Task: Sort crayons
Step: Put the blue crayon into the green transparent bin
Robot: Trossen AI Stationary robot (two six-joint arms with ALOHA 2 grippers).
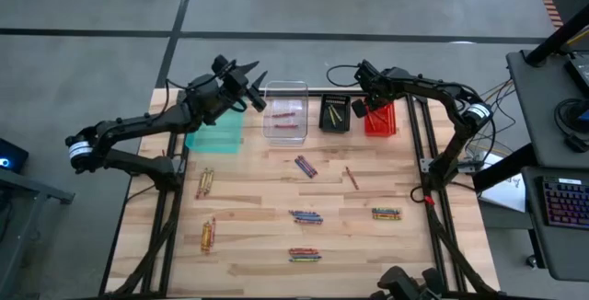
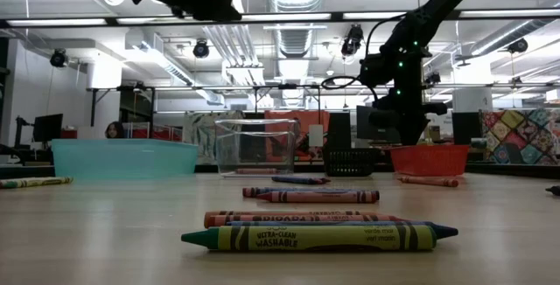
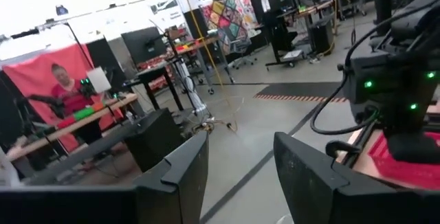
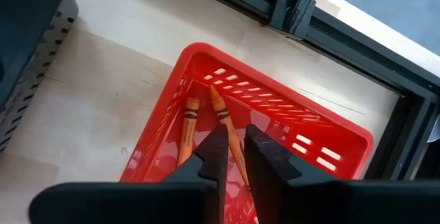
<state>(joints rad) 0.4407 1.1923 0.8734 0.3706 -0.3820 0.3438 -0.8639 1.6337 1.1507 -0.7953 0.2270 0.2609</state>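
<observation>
Right hand (image 4: 234,157) hangs over the red bin (image 4: 330,138) at the table's (image 1: 258,199) far edge, its fingers (image 4: 214,154) a narrow slot apart with an orange crayon (image 4: 227,124) running up between them. Whether the fingers pinch it or have let go I cannot tell. A second orange crayon (image 4: 187,129) lies in the bin just beside the first.

Left hand (image 1: 247,84) is lifted above the far edge between the teal bin (image 1: 216,132) and the clear bin (image 1: 285,111), fingers (image 3: 180,172) apart and holding nothing.

Red crayons (image 1: 285,114) lie in the clear bin, and yellowish ones (image 1: 333,112) in the black bin (image 1: 334,125). All other crayons are well away from both hands: a pair (image 1: 305,166) near the table's middle, a single red one (image 1: 351,177) beside it, a bunch (image 1: 204,182) toward the left side and another (image 1: 208,234) nearer the front, a blue-topped row (image 1: 306,216) in the centre, a bunch (image 1: 386,213) on the right and one (image 1: 305,255) at the front.
</observation>
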